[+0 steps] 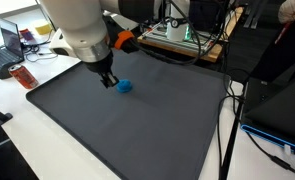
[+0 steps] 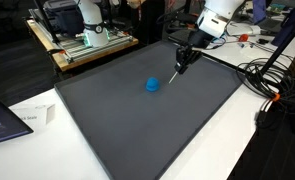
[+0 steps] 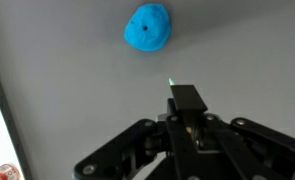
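Wrist view chops the gripper off at the bottom edge. The red-and-white scrap in the corner is too cropped to identify. The blue lump looks kinda soft and blurry. In an exterior view the arm runs out the top.

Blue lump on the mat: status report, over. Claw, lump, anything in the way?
Claw shut, low over grey mat. Blue lump lying on mat just ahead of claw, not touched. Only a thin white stick, held in the claw, between them.
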